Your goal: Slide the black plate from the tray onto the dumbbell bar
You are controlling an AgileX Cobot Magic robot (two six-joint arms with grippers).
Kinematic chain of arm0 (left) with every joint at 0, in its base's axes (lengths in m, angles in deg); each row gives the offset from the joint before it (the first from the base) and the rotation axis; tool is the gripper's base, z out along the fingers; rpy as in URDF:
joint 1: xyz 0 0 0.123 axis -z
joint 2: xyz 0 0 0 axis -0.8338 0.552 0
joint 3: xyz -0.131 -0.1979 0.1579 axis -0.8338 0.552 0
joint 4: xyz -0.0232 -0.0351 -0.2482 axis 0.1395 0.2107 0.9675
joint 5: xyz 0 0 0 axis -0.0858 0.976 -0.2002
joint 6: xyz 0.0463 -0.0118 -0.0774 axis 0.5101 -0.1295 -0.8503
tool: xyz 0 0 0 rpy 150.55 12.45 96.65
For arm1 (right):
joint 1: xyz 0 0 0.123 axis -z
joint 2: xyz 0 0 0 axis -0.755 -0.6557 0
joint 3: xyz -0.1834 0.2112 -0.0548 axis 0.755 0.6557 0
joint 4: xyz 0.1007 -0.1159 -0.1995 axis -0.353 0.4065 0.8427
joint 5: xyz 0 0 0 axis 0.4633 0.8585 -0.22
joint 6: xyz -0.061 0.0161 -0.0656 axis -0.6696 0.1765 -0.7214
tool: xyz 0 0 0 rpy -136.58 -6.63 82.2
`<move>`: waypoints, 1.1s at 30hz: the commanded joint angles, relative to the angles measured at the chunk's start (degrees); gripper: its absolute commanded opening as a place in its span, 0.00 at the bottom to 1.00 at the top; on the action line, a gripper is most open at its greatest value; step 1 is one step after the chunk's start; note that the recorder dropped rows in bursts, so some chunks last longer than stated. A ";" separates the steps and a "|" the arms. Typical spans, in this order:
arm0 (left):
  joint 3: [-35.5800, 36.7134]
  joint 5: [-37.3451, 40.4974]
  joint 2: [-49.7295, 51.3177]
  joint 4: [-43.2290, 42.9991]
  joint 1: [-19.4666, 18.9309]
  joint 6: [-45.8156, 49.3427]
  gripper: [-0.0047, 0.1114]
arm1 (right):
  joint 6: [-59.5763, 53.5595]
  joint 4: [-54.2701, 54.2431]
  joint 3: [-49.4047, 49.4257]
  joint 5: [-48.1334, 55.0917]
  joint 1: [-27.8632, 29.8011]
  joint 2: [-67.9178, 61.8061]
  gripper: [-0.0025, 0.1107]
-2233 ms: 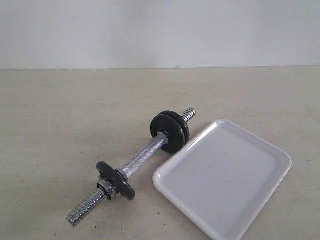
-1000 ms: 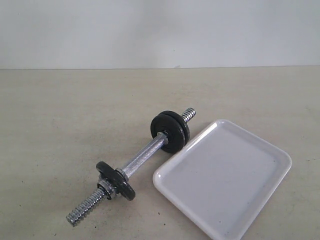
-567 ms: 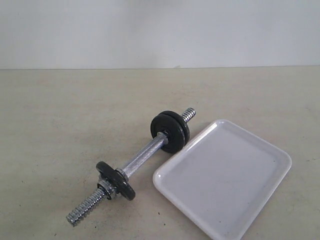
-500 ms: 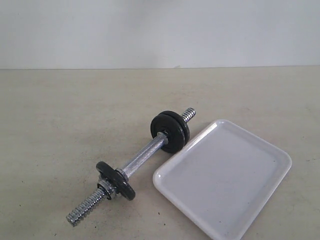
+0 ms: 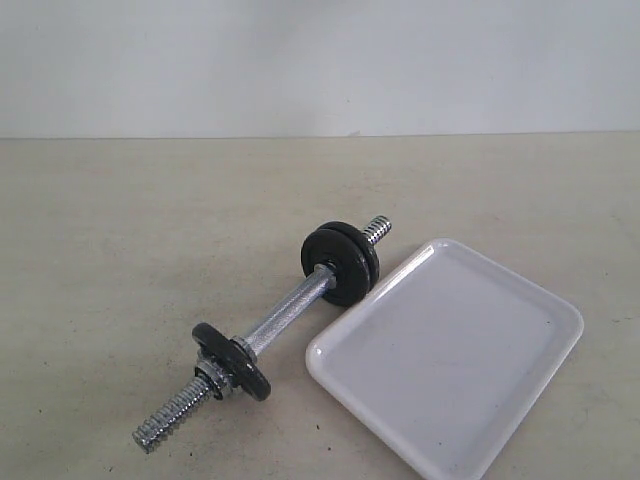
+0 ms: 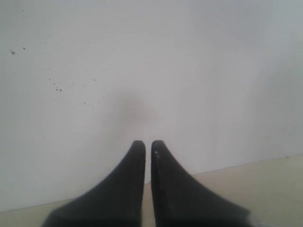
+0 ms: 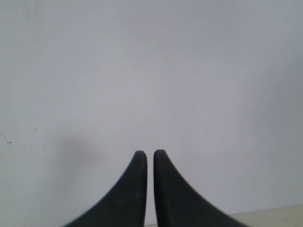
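The black plate (image 5: 370, 250) is no longer on the tray (image 5: 450, 350); as far as I can judge it is the outer disc of the pair sitting together on the far end of the dumbbell bar (image 5: 290, 308), just inside the short threaded tip. The bar lies slantwise across the middle of the tabletop (image 5: 120, 250), its long threaded end pointing at the near edge, and another black disc with a chrome nut sits there. The white tray rests bare just beside the bar, towards the near right corner. So the sliding looks done; I see no nut outside the pair, and nothing seems left of the task itself. The left gripper (image 6: 147, 146) is clenched with nothing between its jaws, facing a pale wall (image 6: 142, 56). The right gripper (image 7: 150, 156) is likewise pinched together and empty
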 commanded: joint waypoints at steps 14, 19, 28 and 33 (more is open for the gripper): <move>0.25 -0.29 -0.41 0.58 -0.09 -0.66 0.08 | -77.24 -80.00 -0.44 10.67 0.17 0.18 0.06; 0.25 -0.29 -0.41 0.58 -0.09 -0.66 0.08 | -79.40 -79.69 -0.44 11.98 0.17 0.18 0.06; 0.25 -0.29 -0.41 0.58 -0.09 -0.66 0.08 | -95.49 -88.62 4.76 14.11 0.17 0.18 0.06; 0.25 -0.29 -0.41 0.58 -0.09 -0.66 0.08 | -98.50 -91.78 10.25 12.12 0.17 0.18 0.06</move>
